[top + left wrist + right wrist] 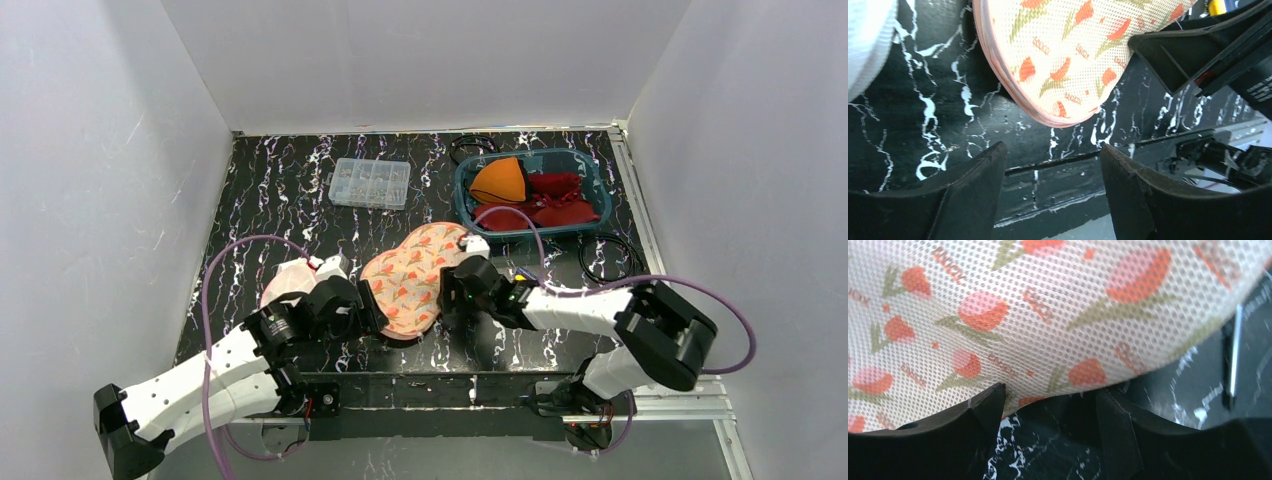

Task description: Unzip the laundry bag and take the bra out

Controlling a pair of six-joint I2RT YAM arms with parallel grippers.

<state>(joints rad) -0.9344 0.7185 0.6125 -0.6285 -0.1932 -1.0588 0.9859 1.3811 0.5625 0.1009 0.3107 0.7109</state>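
The peanut-shaped mesh laundry bag with a tulip print lies flat mid-table. Its pink rim shows in the left wrist view, with no opening visible there. My left gripper is open and empty at the bag's near-left edge, with the bag just beyond its fingertips. My right gripper is open at the bag's near-right edge. In the right wrist view the bag fills the top and its edge touches my left fingertip. A pale pink-white rounded piece lies by my left wrist; I cannot tell whether it is the bra.
A blue basket at the back right holds orange and red cloth pieces. A clear plastic box stands behind the bag. Black cable loops lie at the right. The table's near edge and rail run just under my left gripper.
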